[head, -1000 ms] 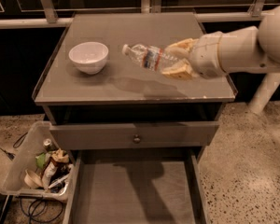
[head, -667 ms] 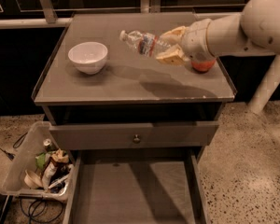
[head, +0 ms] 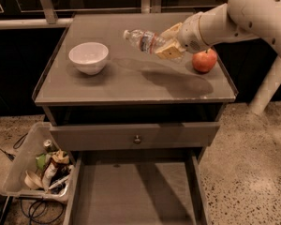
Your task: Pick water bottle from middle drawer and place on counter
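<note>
Grey counter [head: 131,84] carrying 1 white bowl [head: 88,57] and 1 apple [head: 204,60]; gripper [head: 166,44] hovering above it, clamping the water bottle [head: 141,39] tilted in mid-air; middle drawer [head: 136,191] lying open below

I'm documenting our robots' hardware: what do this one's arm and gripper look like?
The arm is smooth and off-white, built of thick rounded tubular segments; no cables show. The gripper, above the counter, has flat, pale tan fingers.
</note>
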